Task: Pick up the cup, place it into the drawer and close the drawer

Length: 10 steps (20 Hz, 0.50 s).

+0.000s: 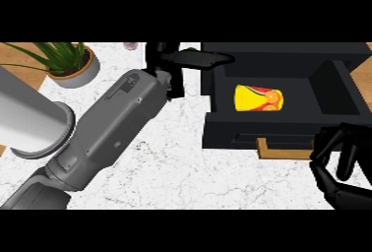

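The yellow cup (258, 98) with a red and orange pattern lies on its side inside the open black drawer (341, 93). The drawer's front with its wooden handle (283, 148) faces the view's lower edge. My left forearm crosses the counter diagonally. Its hand (190, 58) is open at the drawer's upper left corner, fingers stretched to the right, apart from the cup. My right hand (335, 157) shows at the lower right, just right of the handle, fingers curled and pointing left, holding nothing.
A potted plant (73, 66) stands at the back left. A large grey cylinder (33, 123) sits at the left edge beside my left arm. The white marble counter (181, 162) spreads in front of the drawer.
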Motion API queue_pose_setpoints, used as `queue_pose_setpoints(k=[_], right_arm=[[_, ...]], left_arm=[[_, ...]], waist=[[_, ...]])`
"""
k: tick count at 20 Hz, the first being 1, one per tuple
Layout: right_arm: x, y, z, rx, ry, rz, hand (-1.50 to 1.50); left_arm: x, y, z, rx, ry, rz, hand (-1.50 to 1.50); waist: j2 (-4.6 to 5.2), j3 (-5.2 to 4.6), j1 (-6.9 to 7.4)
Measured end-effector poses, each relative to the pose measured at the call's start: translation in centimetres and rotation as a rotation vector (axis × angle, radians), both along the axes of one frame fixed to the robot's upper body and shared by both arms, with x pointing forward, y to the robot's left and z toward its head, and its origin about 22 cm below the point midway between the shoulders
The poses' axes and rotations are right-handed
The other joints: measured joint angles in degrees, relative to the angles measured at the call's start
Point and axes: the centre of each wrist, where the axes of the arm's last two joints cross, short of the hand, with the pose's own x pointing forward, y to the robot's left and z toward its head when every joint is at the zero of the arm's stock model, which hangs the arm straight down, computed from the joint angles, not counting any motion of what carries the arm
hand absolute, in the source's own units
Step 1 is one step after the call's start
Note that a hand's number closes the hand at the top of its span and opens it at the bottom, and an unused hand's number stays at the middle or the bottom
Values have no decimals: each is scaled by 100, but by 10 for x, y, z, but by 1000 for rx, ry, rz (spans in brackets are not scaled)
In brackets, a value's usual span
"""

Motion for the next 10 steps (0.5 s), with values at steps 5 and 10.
queue_pose_setpoints(k=[5,10], right_arm=[[-3,-6,-5,-119,14,-10,150],[2,-2,-13,-192,39,-46,150]], left_arm=[[-16,47,-13,-28,30,38,-150],[-42,100,-25,-46,54,73,-150]], waist=[[-6,1,62],[8,3,74]])
